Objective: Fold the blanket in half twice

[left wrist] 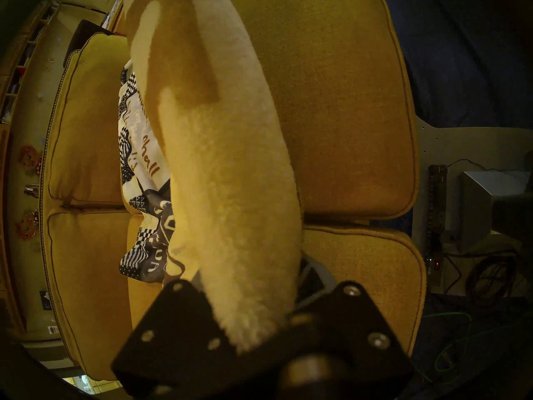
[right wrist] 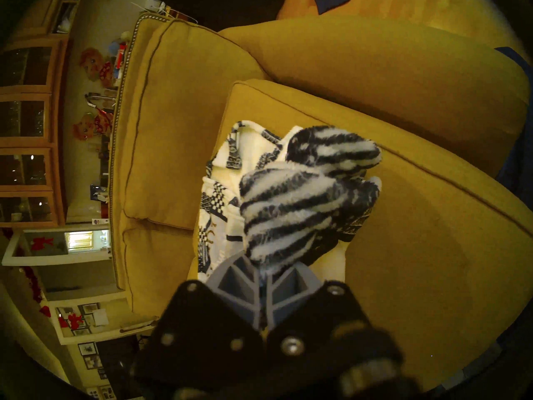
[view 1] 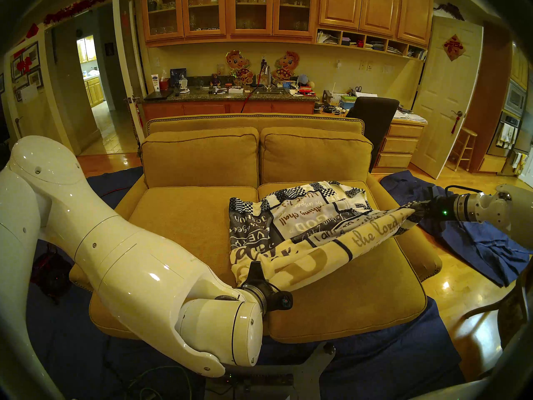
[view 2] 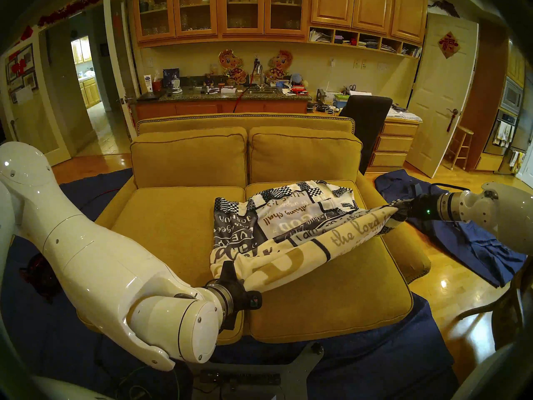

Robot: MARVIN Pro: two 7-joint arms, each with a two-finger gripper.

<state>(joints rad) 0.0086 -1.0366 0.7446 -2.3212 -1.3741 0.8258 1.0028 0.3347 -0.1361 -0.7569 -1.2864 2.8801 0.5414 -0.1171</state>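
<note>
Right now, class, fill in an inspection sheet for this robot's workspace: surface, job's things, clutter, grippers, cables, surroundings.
Surface: mustard loveseat, two seat cushions; left one mostly bare.
Job's things: lettered blanket partly on the right cushion, its near edge lifted and stretched between both arms.
Clutter: dark blue cloths on the floor right of the loveseat.
Grippers: left gripper shut on the blanket's cream end; right gripper shut on its striped corner, fingers pinched together.
Cables: green cable and dark coiled cable on the floor by the robot's base.
Surroundings: crowded kitchen counter, wooden cabinets, black chair, white door.
</note>
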